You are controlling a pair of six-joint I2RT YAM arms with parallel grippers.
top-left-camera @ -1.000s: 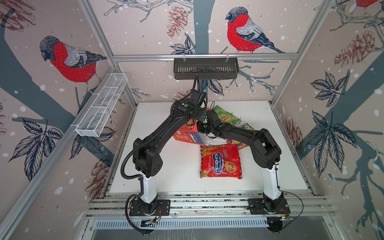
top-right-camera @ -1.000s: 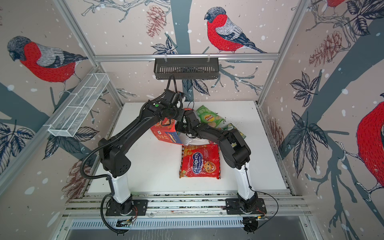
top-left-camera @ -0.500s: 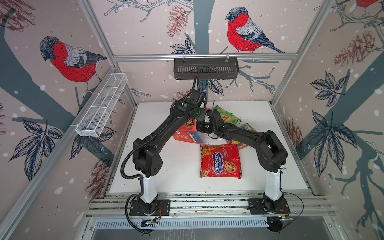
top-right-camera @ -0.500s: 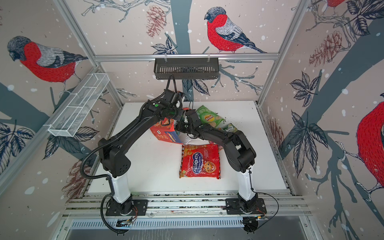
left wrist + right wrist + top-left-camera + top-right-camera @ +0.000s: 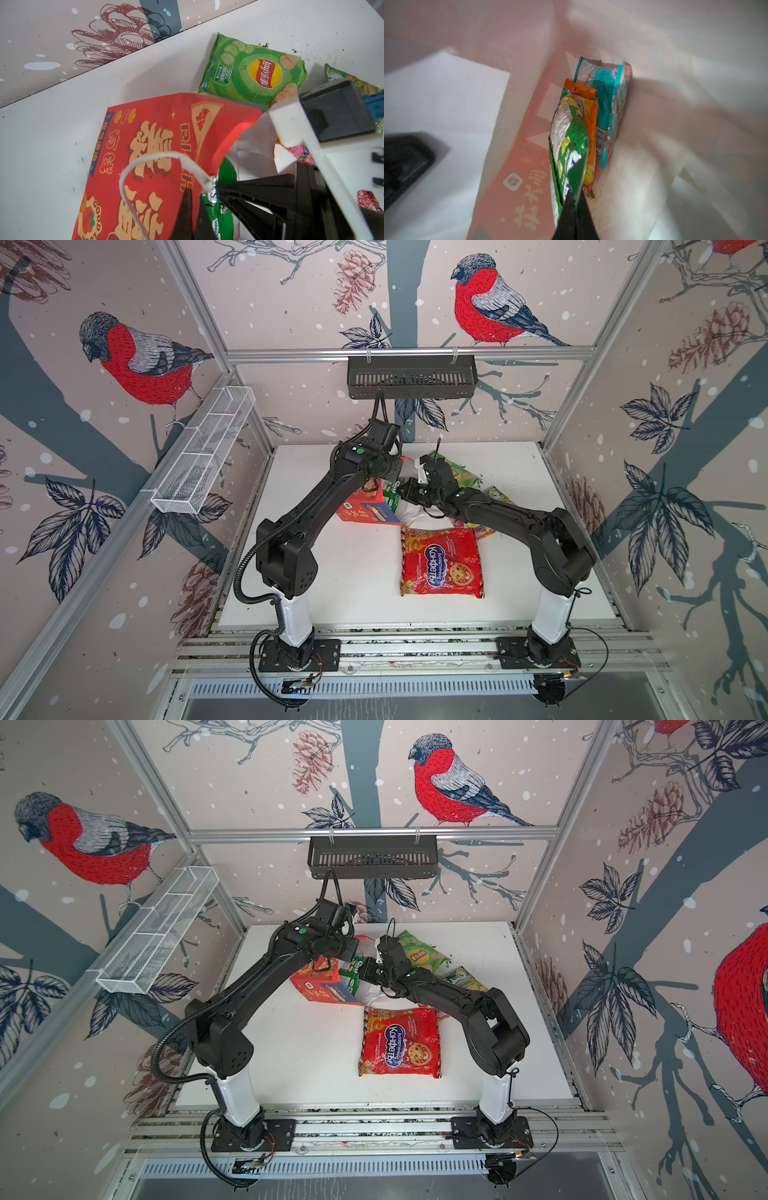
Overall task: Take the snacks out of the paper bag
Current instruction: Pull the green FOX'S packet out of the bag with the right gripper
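Observation:
The red-orange paper bag (image 5: 360, 506) (image 5: 316, 982) lies tilted at mid-table, with its mouth facing the right arm. My left gripper (image 5: 193, 192) (image 5: 371, 487) is shut on the bag's rim (image 5: 199, 170), beside the white cord handle (image 5: 133, 166). My right gripper (image 5: 572, 194) (image 5: 360, 972) reaches into the white inside and is shut on a small green packet (image 5: 569, 145) (image 5: 390, 491). Deeper in the bag stand an orange packet (image 5: 590, 116) and a teal one (image 5: 609, 99). A large red packet (image 5: 440, 562) and a green chip bag (image 5: 253, 72) (image 5: 424, 955) lie outside on the table.
More small packets lie right of the bag, partly under the right arm: a green-yellow one (image 5: 496, 494) and a pink one (image 5: 301, 153). A black basket (image 5: 411, 377) hangs on the back rail and a white wire shelf (image 5: 203, 456) on the left wall. Dark crumbs dot the far table (image 5: 264, 44).
The right arm's elbow has swung outward to the right and its jaws have closed the last bit onto the green packet. The left arm and the bag have shifted slightly to the left.

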